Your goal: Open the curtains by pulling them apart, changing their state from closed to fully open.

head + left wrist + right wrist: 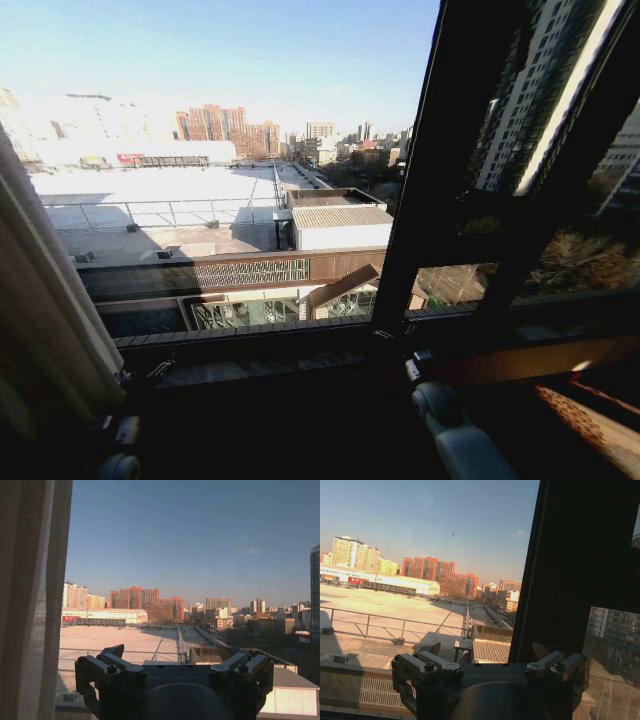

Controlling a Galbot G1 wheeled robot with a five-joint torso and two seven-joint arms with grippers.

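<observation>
sheer curtain [45,290] bunched left, window frame [450,150] right

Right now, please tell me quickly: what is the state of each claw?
Left claw: open, holding nothing; the curtain hangs beside it.
Right claw: open, holding nothing, facing the window frame.

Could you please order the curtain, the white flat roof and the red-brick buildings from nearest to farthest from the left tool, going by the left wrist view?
From the left tool:
1. Curtain, close beside it at the window's edge.
2. White flat roof, outside, straight ahead.
3. Red-brick buildings, on the skyline.
</observation>
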